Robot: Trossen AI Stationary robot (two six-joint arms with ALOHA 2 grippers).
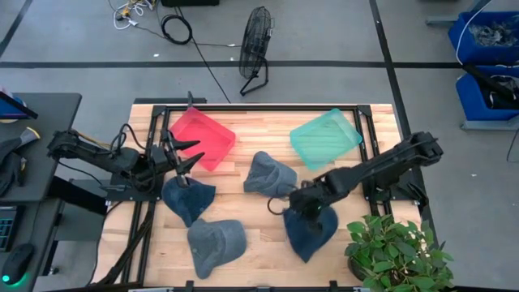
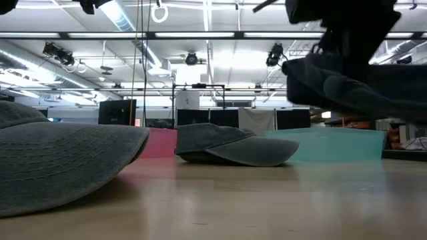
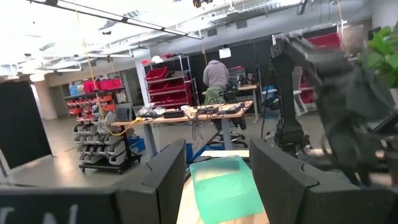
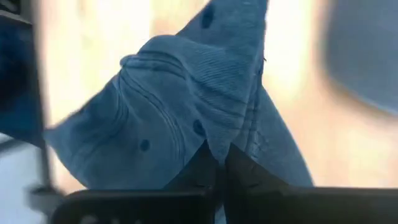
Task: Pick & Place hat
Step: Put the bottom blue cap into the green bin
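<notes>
Several caps are on the wooden table. My right gripper (image 1: 302,203) (image 4: 221,165) is shut on a dark blue hat (image 1: 310,229) over the table's near right part. In the low view this hat (image 2: 353,83) hangs above the tabletop. My left gripper (image 1: 193,154) (image 3: 217,180) is open and holds nothing, next to the red tray (image 1: 203,138). Another dark blue hat (image 1: 188,199) lies flat just on its near side. A grey hat (image 1: 269,174) (image 2: 227,143) rests on its brim at mid-table. A grey-blue hat (image 1: 216,242) (image 2: 60,153) lies near the front edge. My right gripper pinches a raised fold of the dark blue hat's crown (image 4: 214,140) between its two fingers, coming from above and pointing down. The hat hangs below the fingers, spread out, and is lifted clear of the table.
A teal tray (image 1: 325,136) (image 3: 224,186) sits at the table's far right, with the red tray at far left. A potted plant (image 1: 397,251) stands at the near right corner. Bare wood lies between the hats. A person stands at a bench (image 3: 216,74) in the room beyond.
</notes>
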